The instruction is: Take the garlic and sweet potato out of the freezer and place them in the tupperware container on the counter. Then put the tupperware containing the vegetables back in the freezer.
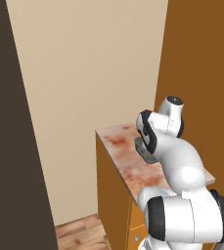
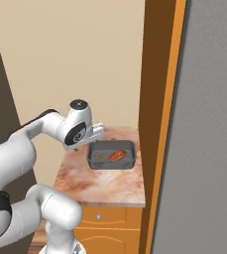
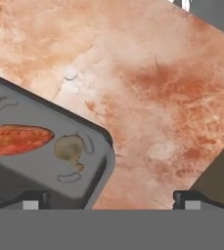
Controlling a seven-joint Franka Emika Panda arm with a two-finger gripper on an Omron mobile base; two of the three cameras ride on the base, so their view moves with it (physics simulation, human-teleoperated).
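The tupperware container, a dark grey tub, sits on the counter near its back right. Inside lie the orange-red sweet potato and the small pale garlic. In the hand view the tupperware container shows at the lower left with the sweet potato and the garlic side by side. My gripper hovers above the tub's left end. It is open, with one fingertip over the tub's rim, the other over bare counter, and nothing between them.
The freezer's flat grey face fills the right side, beside a tall orange wooden panel. A beige wall stands behind the counter. Orange cabinets with a round knob sit below. A dark brown panel rises at the left.
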